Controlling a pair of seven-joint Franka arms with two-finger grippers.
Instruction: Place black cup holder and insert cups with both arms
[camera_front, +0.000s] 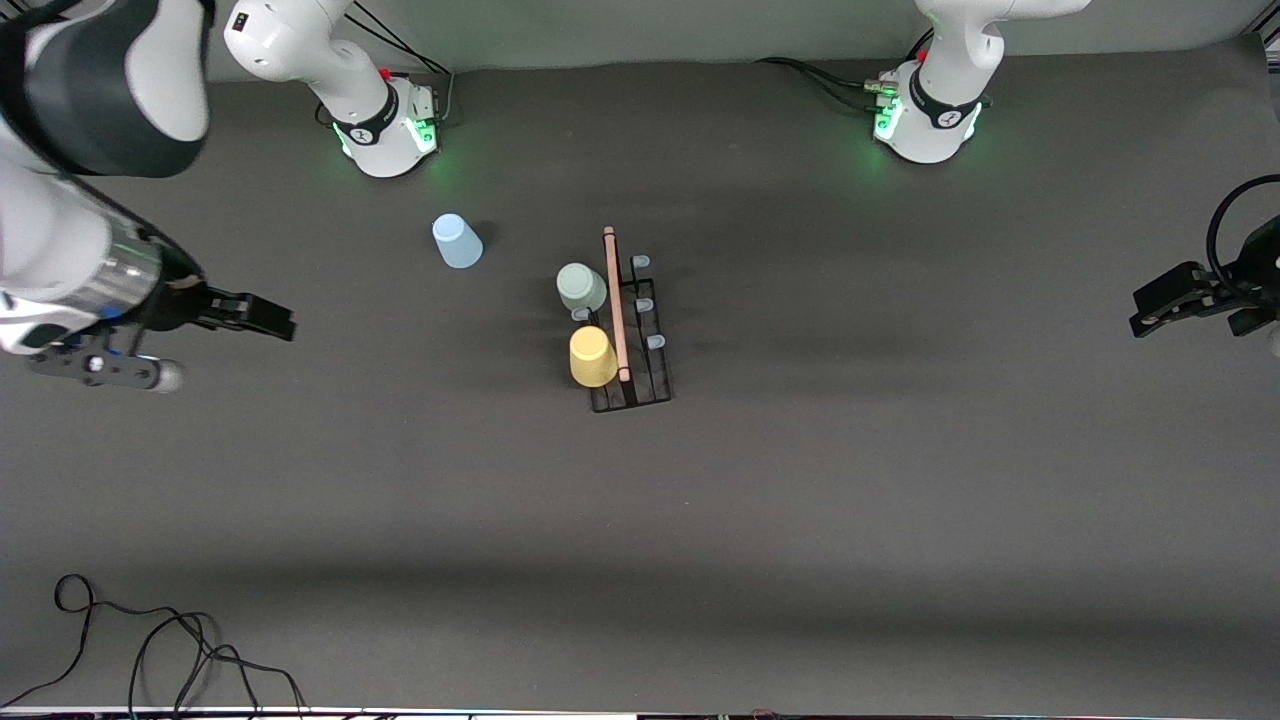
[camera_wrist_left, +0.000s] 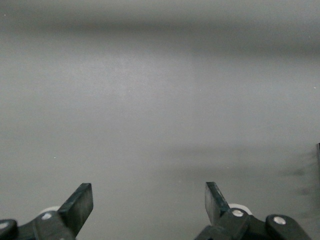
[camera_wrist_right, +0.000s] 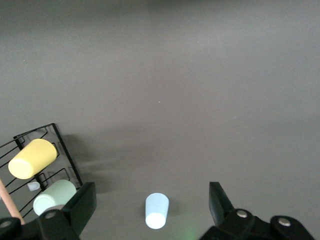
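The black cup holder (camera_front: 655, 385) stands mid-table with its wooden rod handle (camera_front: 614, 300) on top. A grey-green cup (camera_front: 581, 287) and a yellow cup (camera_front: 592, 357) sit on its pegs on the side toward the right arm's end. A light blue cup (camera_front: 457, 241) stands upside down on the table, apart from the holder, toward the right arm's base. My right gripper (camera_front: 278, 322) hangs open and empty over the table at the right arm's end; its wrist view shows the light blue cup (camera_wrist_right: 157, 210), yellow cup (camera_wrist_right: 32, 158) and grey-green cup (camera_wrist_right: 54, 197). My left gripper (camera_front: 1147, 315) is open and empty over bare table at the left arm's end.
Three pale blue peg caps (camera_front: 644, 303) on the holder's other side are bare. A loose black cable (camera_front: 150, 640) lies at the table's front edge toward the right arm's end. The arm bases (camera_front: 385, 130) (camera_front: 925, 125) glow green along the back.
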